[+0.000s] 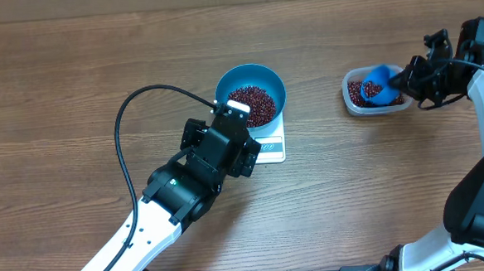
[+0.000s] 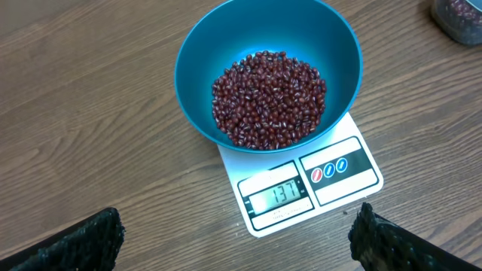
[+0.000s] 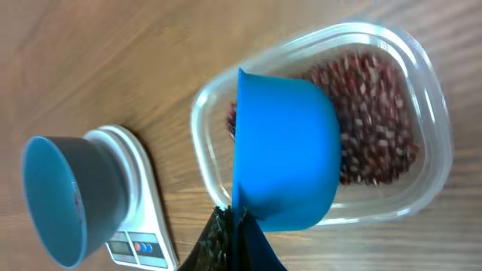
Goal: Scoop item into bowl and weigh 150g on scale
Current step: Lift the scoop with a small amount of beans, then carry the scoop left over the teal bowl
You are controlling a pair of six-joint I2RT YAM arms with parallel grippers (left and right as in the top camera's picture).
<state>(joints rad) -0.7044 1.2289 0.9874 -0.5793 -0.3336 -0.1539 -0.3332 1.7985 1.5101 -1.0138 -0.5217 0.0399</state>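
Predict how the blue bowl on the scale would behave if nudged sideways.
The bowl is wider than the scale beneath, so it would probably tip or slide off easily. Its beans sit loose, so they would likely shift and spill. Smooth walls suggest a slippery grip.

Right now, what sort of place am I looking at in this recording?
Probably a robot test bench, not a real kitchen: a wood-grain table, a small white scale carrying a blue bowl of beans, and a blue scoop at a clear tub.

Matt wood-grain table (image 1: 73, 70); glossy blue bowl (image 2: 196, 60); clear plastic tub (image 3: 422, 68).
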